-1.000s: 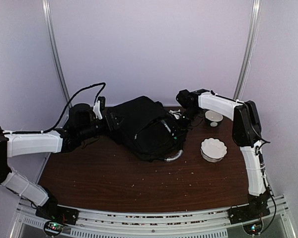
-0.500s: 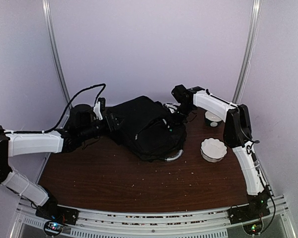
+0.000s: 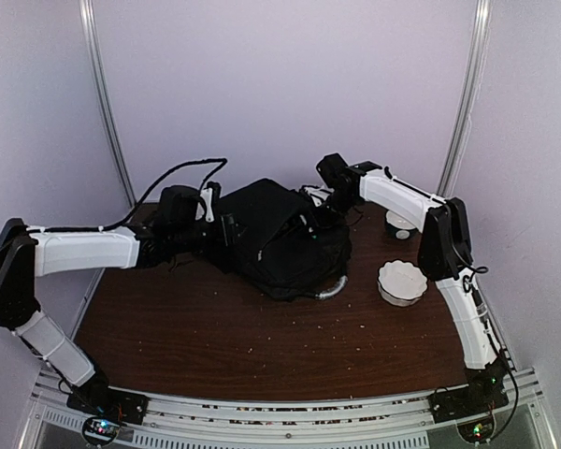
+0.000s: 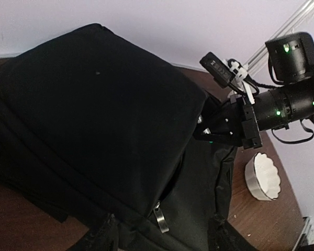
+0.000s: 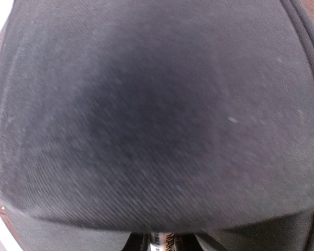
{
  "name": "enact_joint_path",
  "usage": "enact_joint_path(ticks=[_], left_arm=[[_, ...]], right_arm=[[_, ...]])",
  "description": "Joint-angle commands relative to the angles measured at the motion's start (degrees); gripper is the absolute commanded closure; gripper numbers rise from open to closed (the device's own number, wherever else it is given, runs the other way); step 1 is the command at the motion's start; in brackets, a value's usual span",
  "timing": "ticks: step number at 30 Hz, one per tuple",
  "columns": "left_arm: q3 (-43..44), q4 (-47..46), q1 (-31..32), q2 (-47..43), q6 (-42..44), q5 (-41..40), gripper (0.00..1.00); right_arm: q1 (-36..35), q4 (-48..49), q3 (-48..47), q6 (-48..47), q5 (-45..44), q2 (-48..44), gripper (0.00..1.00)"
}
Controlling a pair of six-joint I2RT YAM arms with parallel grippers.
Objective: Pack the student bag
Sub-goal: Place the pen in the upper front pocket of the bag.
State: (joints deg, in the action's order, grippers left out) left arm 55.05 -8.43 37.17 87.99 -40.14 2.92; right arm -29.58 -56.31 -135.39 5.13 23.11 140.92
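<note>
Student bag (image 3: 279, 245): L jaws apart astride it; R jaws hold a slim whitish item at its opening.

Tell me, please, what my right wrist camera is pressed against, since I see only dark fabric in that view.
Observer: It is the student bag. The top view shows the right gripper reaching into its far right edge.
Operator: Thank you. Where is the other arm?
Observer: The left gripper is at the bag's left side. Its own camera shows its fingers wide apart with bag fabric between them.
Operator: Is anything else nearby?
Observer: A white scalloped bowl stands on the table to the right of the bag, apart from it.
</note>
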Motion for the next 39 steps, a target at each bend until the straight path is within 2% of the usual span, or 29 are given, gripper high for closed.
enact_joint_path(ticks=[1, 5, 9, 18, 23, 27, 31, 39], left_arm=[[11.24, 10.73, 1.63, 6.96, 14.89, -6.3, 0.39], [16.65, 9.91, 1.83, 13.5, 23.91, -5.19, 0.39], [20.35, 7.5, 1.86, 17.83, 29.6, 0.05, 0.39], [28.15, 6.2, 1.94, 26.33, 29.62, 6.18, 0.38], [33.26, 8.24, 1.99, 30.81, 29.06, 4.87, 0.39], [38.32, 12.75, 2.01, 34.07, 28.03, 0.5, 0.44], [39.52, 13.4, 1.99, 35.13, 27.21, -1.82, 0.55], [39.83, 13.09, 2.03, 35.49, 27.56, -0.56, 0.75]], right_arm=[[-0.39, 9.59, 1.51, 0.8, 4.47, -1.29, 0.9], [-0.31, 10.0, 1.9, 0.69, 4.57, -1.82, 0.9], [-0.3, 9.97, 2.15, 0.52, 4.4, -2.14, 0.9], [-0.21, 9.98, 2.71, 0.83, 4.79, -1.41, 0.9], [-0.21, 10.07, 3.0, 0.9, 4.92, -1.44, 0.9], [-0.21, 10.0, 3.1, 0.85, 4.92, -1.48, 0.9], [-0.13, 10.11, 3.54, 0.97, 5.09, -1.53, 0.9], [-0.04, 10.49, 3.73, 1.56, 5.27, -1.67, 0.89]])
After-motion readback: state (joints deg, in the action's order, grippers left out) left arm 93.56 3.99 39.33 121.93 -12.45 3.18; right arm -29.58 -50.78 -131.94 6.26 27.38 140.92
